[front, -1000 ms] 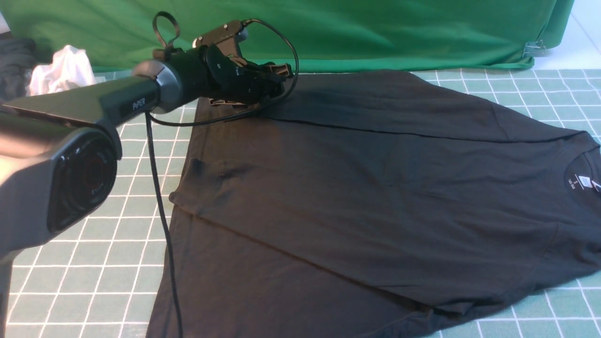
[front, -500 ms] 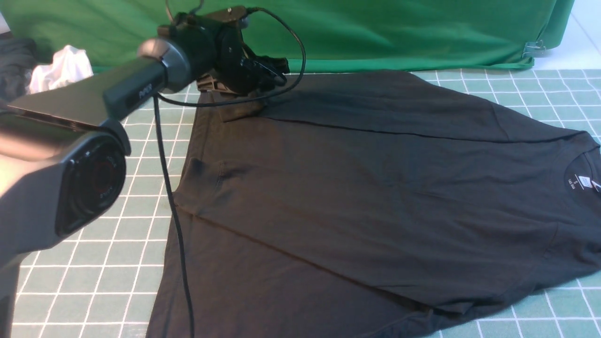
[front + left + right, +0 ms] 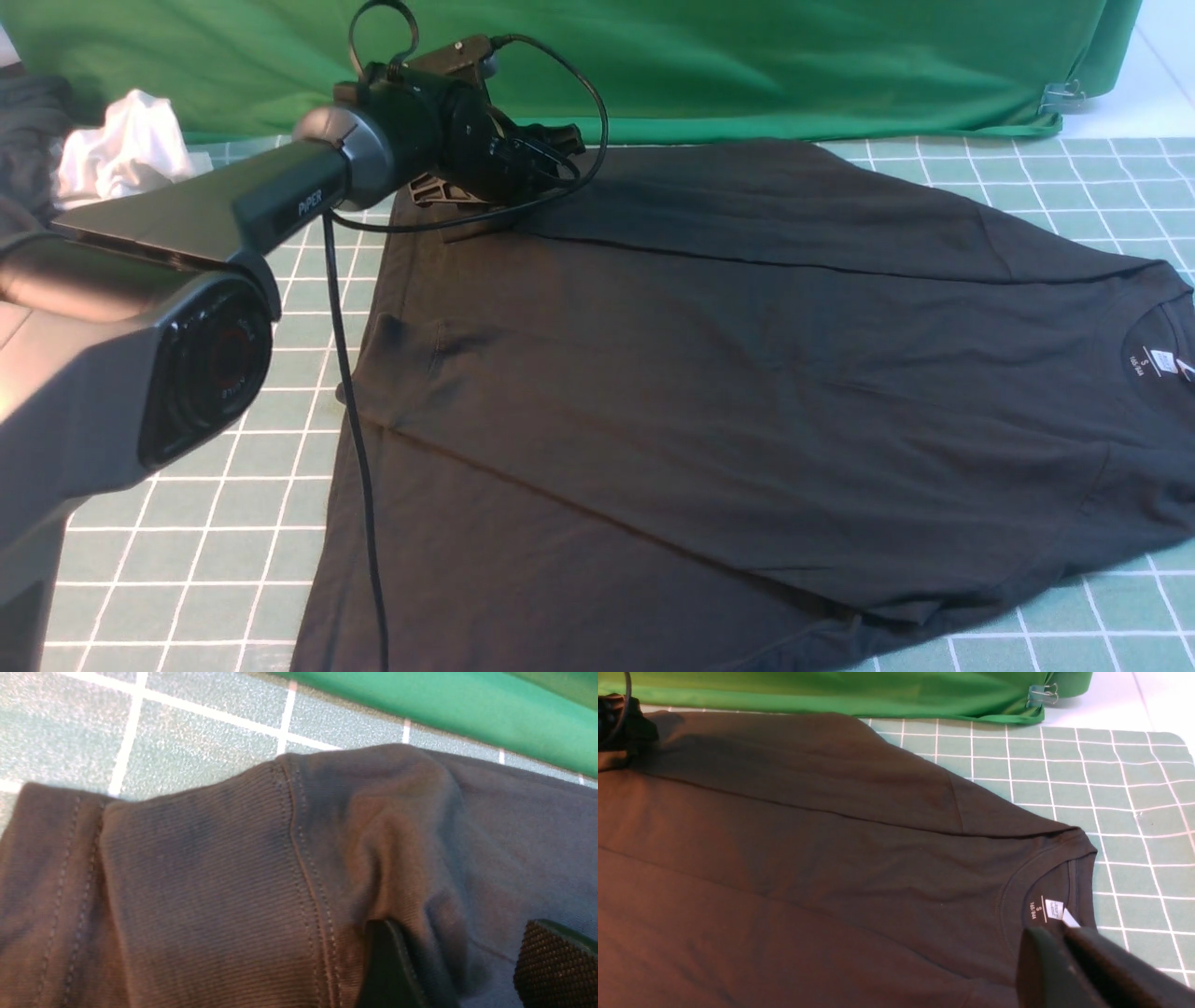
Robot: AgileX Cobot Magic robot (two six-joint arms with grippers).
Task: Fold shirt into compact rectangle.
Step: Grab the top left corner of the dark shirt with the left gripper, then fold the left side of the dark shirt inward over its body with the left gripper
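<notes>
The left arm (image 3: 280, 196) reaches forward and a little to the right, low over the worktop (image 3: 187, 541), and a black cable (image 3: 359, 485) hangs down from it. The left hand (image 3: 460, 938) is at the far left corner of the shirt (image 3: 747, 392), beside the stitched hem. Its two fingers (image 3: 385, 961) stand well apart, so this hand is open. A soft ridge of black cloth rises between them, and one finger touches the cloth.

The right hand (image 3: 1052, 935) shows only in its own wrist view. Its fingers lie together, so it is closed, and I see nothing between them. It is held high above the worktop, well away from the collar and the white neck label (image 3: 1054, 908).

The shirt lies spread on the green grid mat of the worktop, with the hem toward the robot's left and the collar toward its right. The far side is folded in over the body, and its edge runs as a long line across the cloth.

A crumpled white cloth (image 3: 121, 149) and a dark garment (image 3: 28, 121) lie at the far left, well apart from the shirt. A green cloth (image 3: 747, 65) hangs behind.
</notes>
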